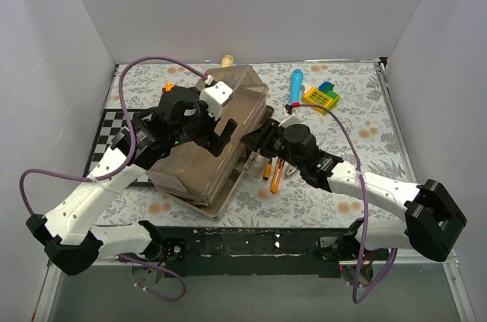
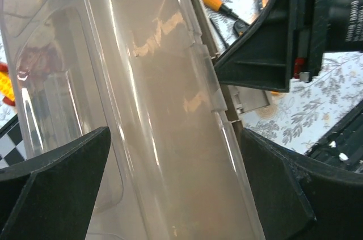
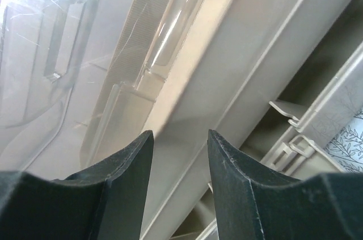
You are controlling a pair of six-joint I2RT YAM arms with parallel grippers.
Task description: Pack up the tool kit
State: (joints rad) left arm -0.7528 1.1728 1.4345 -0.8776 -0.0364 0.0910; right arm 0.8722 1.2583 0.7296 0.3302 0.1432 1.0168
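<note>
The grey-brown translucent toolbox [image 1: 228,101] lies slantwise in the middle of the table, with its lid down over the tan base. My left gripper [image 1: 222,136] hovers over the lid near its right edge. In the left wrist view it [image 2: 173,166] is open wide, and the lid [image 2: 153,98] fills the space between the fingers [image 2: 62,183]. My right gripper [image 1: 257,139] is at the box's right side. In the right wrist view it [image 3: 180,140] is open and empty, close against the tan tray wall [image 3: 238,64]. An orange-handled screwdriver and a utility knife lie on the table right of the box.
A blue cylindrical tool [image 1: 295,84] and a yellow toy block [image 1: 320,97] lie at the back right. A wooden-handled item [image 1: 227,59] sticks out behind the box. A checkered board [image 1: 106,128] lies on the left. White walls enclose the table.
</note>
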